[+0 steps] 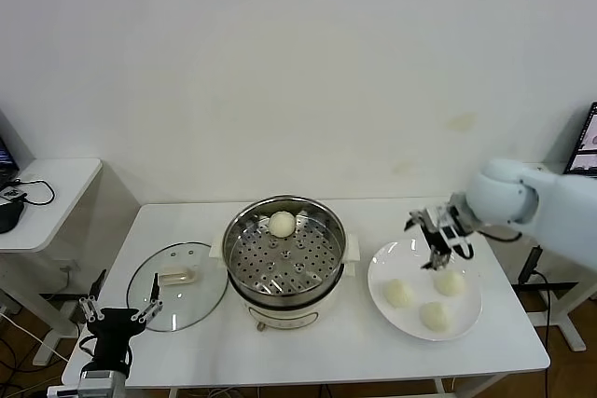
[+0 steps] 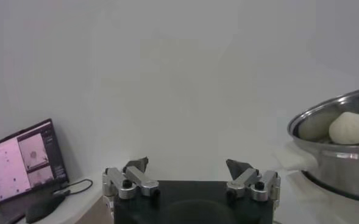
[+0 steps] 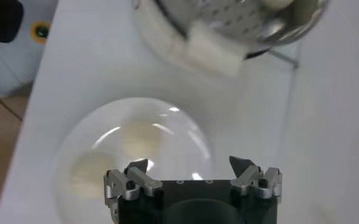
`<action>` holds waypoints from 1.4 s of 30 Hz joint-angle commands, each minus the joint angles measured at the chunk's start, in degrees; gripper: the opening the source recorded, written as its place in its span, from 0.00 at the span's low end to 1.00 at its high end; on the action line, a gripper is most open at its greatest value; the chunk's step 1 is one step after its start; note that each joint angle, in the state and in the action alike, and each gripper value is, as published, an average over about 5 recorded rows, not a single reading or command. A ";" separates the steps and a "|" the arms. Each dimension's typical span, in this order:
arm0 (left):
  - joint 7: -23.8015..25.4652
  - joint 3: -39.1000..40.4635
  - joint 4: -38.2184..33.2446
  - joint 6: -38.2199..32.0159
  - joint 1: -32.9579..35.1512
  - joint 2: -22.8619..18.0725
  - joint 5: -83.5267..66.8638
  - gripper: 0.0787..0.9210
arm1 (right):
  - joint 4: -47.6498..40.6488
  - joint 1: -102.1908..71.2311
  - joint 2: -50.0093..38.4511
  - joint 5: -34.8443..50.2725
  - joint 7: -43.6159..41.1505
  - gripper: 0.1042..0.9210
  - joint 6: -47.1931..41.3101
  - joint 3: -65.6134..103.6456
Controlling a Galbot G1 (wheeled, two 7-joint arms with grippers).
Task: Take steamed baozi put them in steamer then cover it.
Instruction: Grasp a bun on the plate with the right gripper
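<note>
One steamed baozi (image 1: 282, 224) already sat at the back of the steamer (image 1: 284, 288), which stood at the middle of the white counter (image 1: 317, 337), its basket left uncovered, I judged, so that the rest could go in; the other three baozi (image 1: 399, 293) waited on a white plate (image 1: 381, 266) toward the counter's right edge, laid loosely enough for a gripper to come down beside each. The right gripper (image 1: 438, 235) hung over the far rim of that plate, jaws spread wide and holding nothing, nearest the bun closest to the counter's right edge, so that one looked to be next; the cover (image 1: 177, 286), a clear glass lid with a cream handle, lay flat near the left edge, out of the way until the last step. The left gripper (image 1: 119, 309) waited off the front left corner, equally wide open and empty. A bare pale wall rose behind; a small side table (image 1: 56, 193) with cables stood to the left, and a laptop (image 1: 588, 142) glowed at the far right.
</note>
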 commanded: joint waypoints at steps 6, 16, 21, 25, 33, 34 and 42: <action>0.11 -0.70 0.49 0.05 -0.10 -0.47 0.05 0.88 | -6.17 -18.51 1.35 -3.15 0.57 0.88 -1.72 10.44; 0.13 -1.09 1.35 -0.04 -0.11 -0.71 0.13 0.88 | -13.52 -24.60 7.08 -5.95 1.14 0.88 -0.90 15.97; 0.16 -0.93 1.92 -0.09 -0.29 -0.74 0.22 0.88 | -15.44 -26.26 8.93 -6.36 1.16 0.88 -1.03 17.04; 0.17 -0.93 2.27 -0.16 -0.36 -0.59 0.24 0.88 | -16.45 -27.48 10.07 -6.66 1.21 0.88 -1.01 17.97; 0.20 -1.07 2.51 -0.12 -0.47 -0.38 0.25 0.88 | -18.17 -29.53 11.99 -7.28 1.52 0.83 -0.95 19.79; 0.21 -1.07 2.51 -0.12 -0.46 -0.39 0.25 0.88 | -18.17 -29.56 12.02 -7.40 1.46 0.81 -1.02 19.79; 0.16 -0.91 2.52 -0.17 -0.44 -0.74 0.44 0.88 | -18.01 -29.24 11.69 -7.98 1.12 0.62 -1.53 20.58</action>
